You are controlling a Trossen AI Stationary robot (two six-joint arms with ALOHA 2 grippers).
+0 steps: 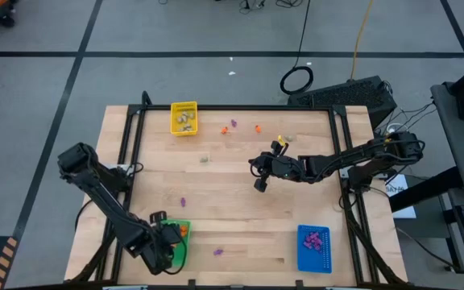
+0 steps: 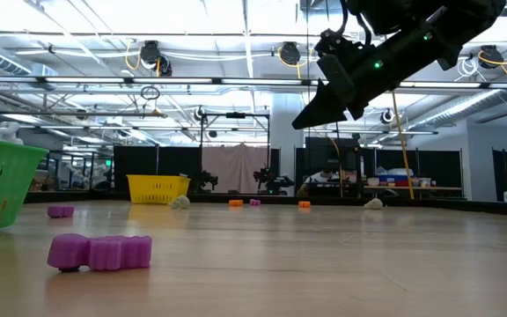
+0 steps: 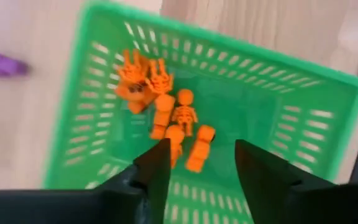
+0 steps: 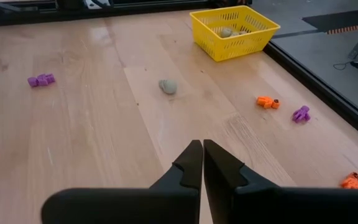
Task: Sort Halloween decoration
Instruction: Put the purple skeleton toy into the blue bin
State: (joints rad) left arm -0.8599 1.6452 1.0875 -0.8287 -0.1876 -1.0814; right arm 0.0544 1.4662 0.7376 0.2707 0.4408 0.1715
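Lying just below the left gripper (image 3: 197, 163) are orange trinkets (image 3: 169, 112), tiny skeletons and blocks piled inside the green tray (image 3: 303, 115). That gripper is hovering over the tray with fingers spread and nothing between them. The right gripper (image 4: 202, 163) is hanging above mid-surface (image 4: 104, 143), fingers pressed together; a beige-grey trinket (image 4: 168, 86) and purple trinkets (image 4: 41, 79) are lying ahead on open wood, the yellow tray (image 4: 234, 31) beyond.

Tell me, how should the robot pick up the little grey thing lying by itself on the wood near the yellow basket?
Probably straight from above, the fingers closing across the middle of the grey trinket. It is a low rounded lump lying flat on the table, with nothing touching it and no handle showing. The right gripper, shut now, would need to open first.
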